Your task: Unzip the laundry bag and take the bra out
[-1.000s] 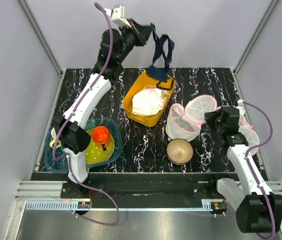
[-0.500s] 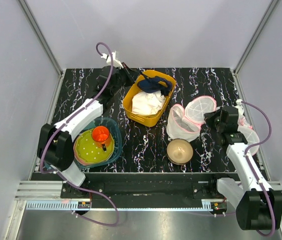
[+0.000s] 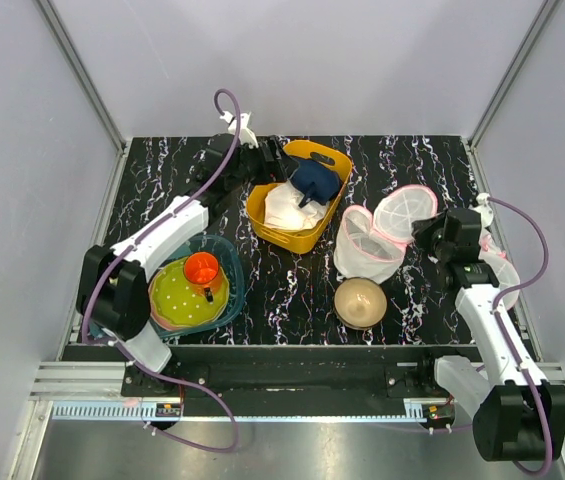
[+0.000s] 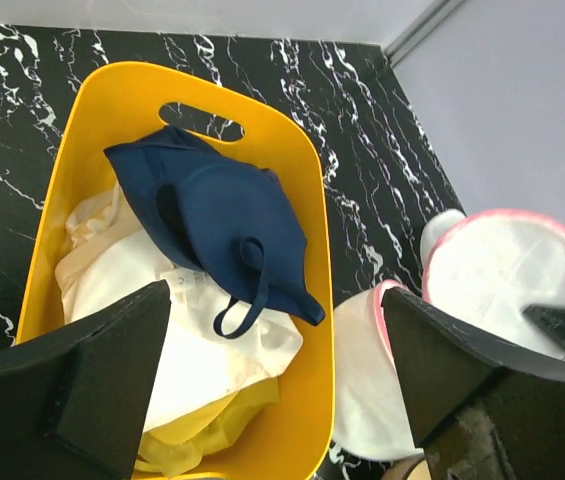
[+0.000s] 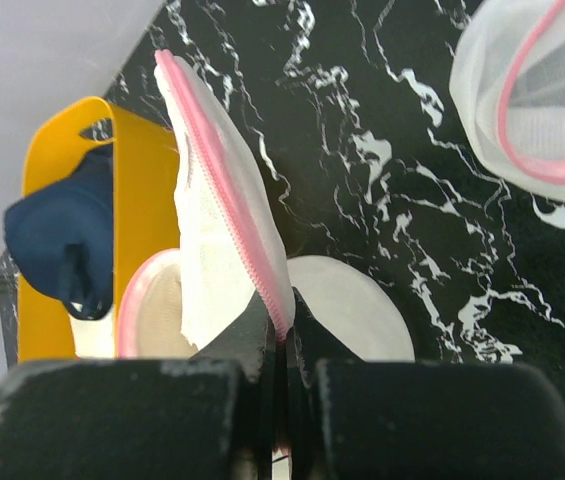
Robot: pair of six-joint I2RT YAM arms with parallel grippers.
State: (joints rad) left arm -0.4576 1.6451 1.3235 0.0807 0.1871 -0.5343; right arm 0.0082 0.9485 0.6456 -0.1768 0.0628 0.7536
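A dark navy bra (image 4: pixel 227 215) lies in a yellow basket (image 4: pixel 82 130) at the far middle of the black marbled counter (image 3: pixel 292 290). It rests cup up on a crumpled white cloth (image 4: pixel 187 350), with one thin strap looping toward the basket's near side. The left gripper (image 3: pixel 267 162) hangs just over the basket's left rim, its jaws spread wide and holding nothing.

To the right of the basket stands the laundry bag (image 3: pixel 365 250), a white mesh drum with pink zip trim. It is open at the top, and its round lid (image 3: pixel 404 215) is tipped up and back. The right gripper (image 5: pixel 280 325) has its jaws pressed tight on the pink trim at the lid's edge.

On the counter are one bra, one basket, one open laundry bag and one tan bowl (image 3: pixel 360 300) just in front of the bag. At the left is one teal basin (image 3: pixel 227 258) holding a yellow-green plate (image 3: pixel 184 300) and an orange cup (image 3: pixel 202 270).

A second pink-rimmed mesh bag (image 5: pixel 532 90) lies by the right arm, which covers much of it from above. The bra hides part of the cloth, and only one of its straps shows. In the right wrist view the basket wall cuts off part of the bra. The zip's slider cannot be made out.
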